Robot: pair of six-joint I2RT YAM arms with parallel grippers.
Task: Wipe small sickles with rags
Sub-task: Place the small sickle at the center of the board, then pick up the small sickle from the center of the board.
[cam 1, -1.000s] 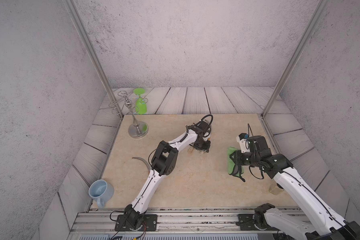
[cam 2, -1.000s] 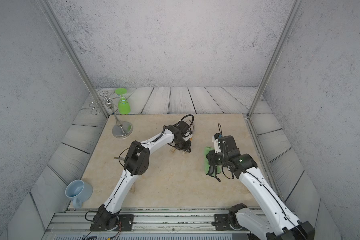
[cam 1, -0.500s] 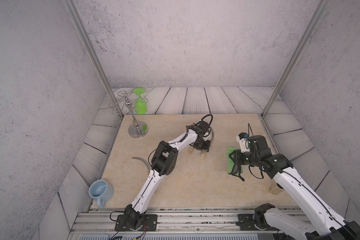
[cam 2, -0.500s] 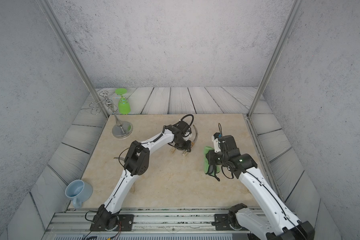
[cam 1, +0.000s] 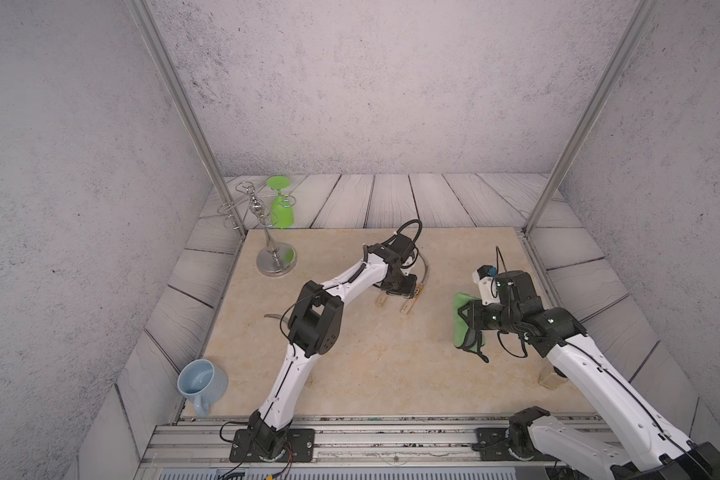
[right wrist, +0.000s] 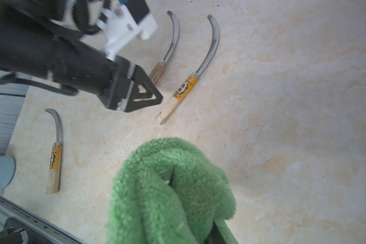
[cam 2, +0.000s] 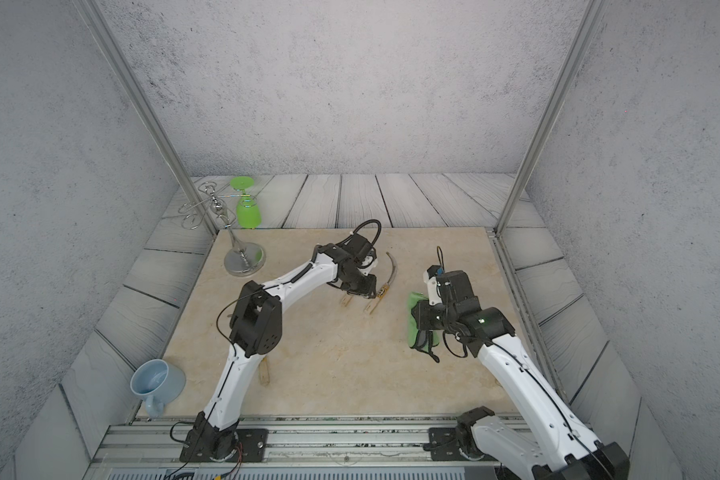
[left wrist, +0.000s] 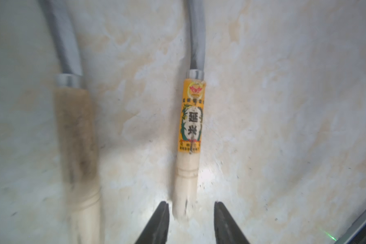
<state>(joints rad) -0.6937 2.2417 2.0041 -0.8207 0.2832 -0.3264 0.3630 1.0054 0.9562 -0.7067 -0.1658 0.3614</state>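
Beige marbled bench [cam 1: 391, 374] carries three sickles. Above it the left gripper [left wrist: 190, 203] hovers, jaws apart around the butt of the orange-labelled sickle [left wrist: 191, 118], which lies beside the plain-handled sickle [left wrist: 76, 131]. Well apart lies the third sickle [right wrist: 56, 156]. Nearby, the right gripper [cam 1: 472, 328] clamps the green rag [right wrist: 169, 190].

Top views: high, near edge, down over worktop [cam 1: 371, 374].
Left wrist: close above labelled sickle [left wrist: 190, 118].
Right wrist: behind rag [right wrist: 169, 190], farther off, same sickle.
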